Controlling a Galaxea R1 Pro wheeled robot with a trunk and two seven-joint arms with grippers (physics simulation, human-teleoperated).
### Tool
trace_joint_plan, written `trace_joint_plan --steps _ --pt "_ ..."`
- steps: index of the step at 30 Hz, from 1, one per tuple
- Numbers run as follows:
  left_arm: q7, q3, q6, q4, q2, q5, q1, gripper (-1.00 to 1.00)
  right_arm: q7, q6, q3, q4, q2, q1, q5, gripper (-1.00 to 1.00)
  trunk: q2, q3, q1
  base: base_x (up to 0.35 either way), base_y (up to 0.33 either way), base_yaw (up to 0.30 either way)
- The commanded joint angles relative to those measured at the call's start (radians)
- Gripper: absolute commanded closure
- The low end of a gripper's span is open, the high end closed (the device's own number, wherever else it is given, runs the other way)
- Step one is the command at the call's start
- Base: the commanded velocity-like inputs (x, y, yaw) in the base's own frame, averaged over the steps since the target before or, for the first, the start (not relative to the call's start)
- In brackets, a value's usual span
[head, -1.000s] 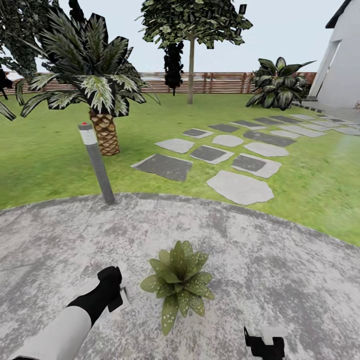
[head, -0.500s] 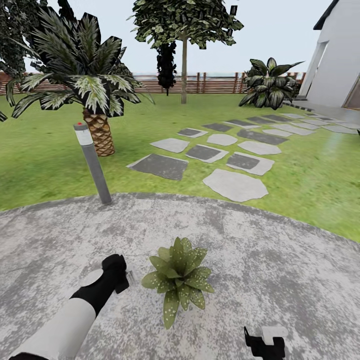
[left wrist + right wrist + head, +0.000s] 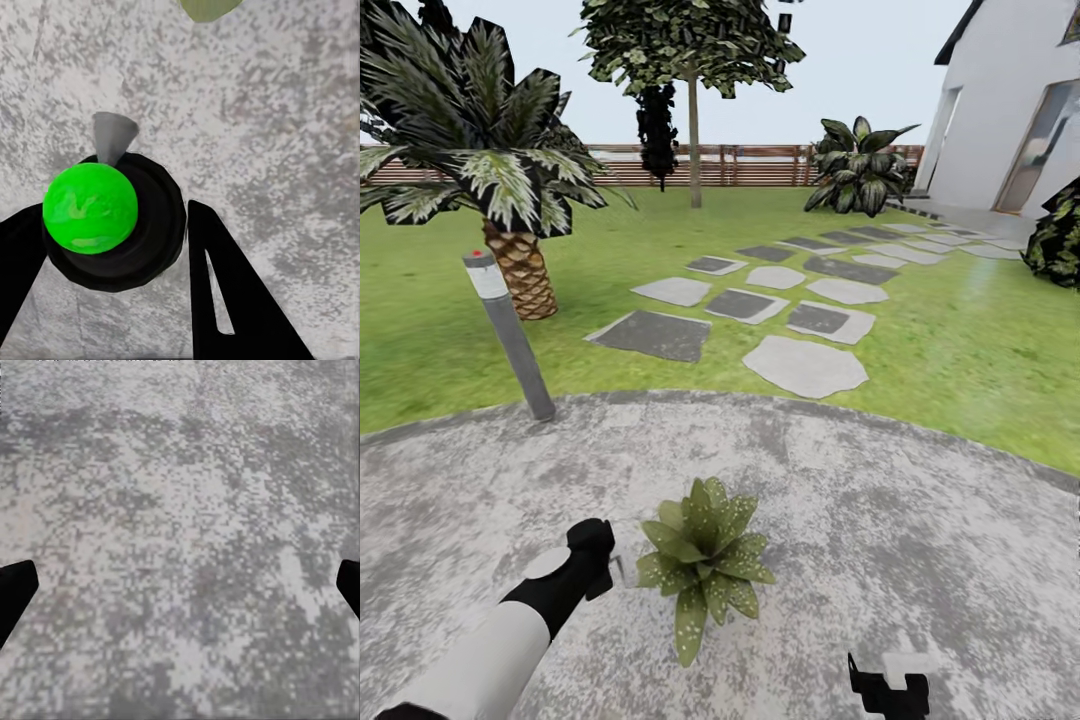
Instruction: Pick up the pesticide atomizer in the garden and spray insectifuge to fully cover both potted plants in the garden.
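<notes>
Your head camera has swung right since a second ago, so the lamp post and palm sit further left. Your left pincer is clamped on the atomizer, held just beside the potted plant on the patio. Your right pincer hangs spread wide over bare paving.

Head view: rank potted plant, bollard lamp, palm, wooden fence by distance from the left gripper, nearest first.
1. potted plant: on the paved patio, right beside the left gripper.
2. bollard lamp: tilted, at the patio's far edge, ahead on the left.
3. palm: on the lawn just behind the lamp.
4. wooden fence: along the garden's far boundary.
</notes>
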Motion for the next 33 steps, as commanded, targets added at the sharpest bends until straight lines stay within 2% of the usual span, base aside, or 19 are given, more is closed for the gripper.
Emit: trace_joint_plan --steps 1,13,20,23,27,33 --pt "-0.009 -0.004 0.001 0.009 0.004 -0.008 0.001 1.0 -0.005 -0.003 0.009 0.001 0.0 -0.001 -0.006 -1.0 0.0 -0.001 0.0 0.07 0.297 -0.096" --pt "-0.009 -0.005 0.026 0.063 0.005 0.0 0.002 1.0 -0.005 -0.003 0.009 0.001 0.0 0.0 -0.006 -1.0 0.0 -0.001 0.0 0.122 0.298 -0.009" --pt "-0.002 -0.006 0.017 0.105 -0.004 0.003 0.032 1.0 -0.005 -0.003 0.009 0.001 -0.001 -0.001 -0.006 -1.0 0.0 -0.001 0.0 0.073 0.059 -0.076" --pt "-0.001 -0.006 0.014 0.108 -0.004 0.023 0.035 1.0 -0.005 -0.003 0.009 0.001 0.0 0.0 -0.006 -1.0 0.0 -0.001 0.0 0.002 0.002 -0.276" --pt "-0.001 -0.004 0.012 0.104 -0.003 0.041 0.036 1.0 -0.005 -0.003 0.009 0.001 0.0 0.0 -0.006 -1.0 0.0 -0.001 0.0 0.0 0.0 -0.246" --pt "0.0 -0.001 0.015 0.022 -0.004 0.051 0.033 1.0 -0.005 -0.003 0.009 0.001 0.0 0.0 -0.006 -1.0 0.0 -0.001 0.0 0.0 0.0 -0.025"
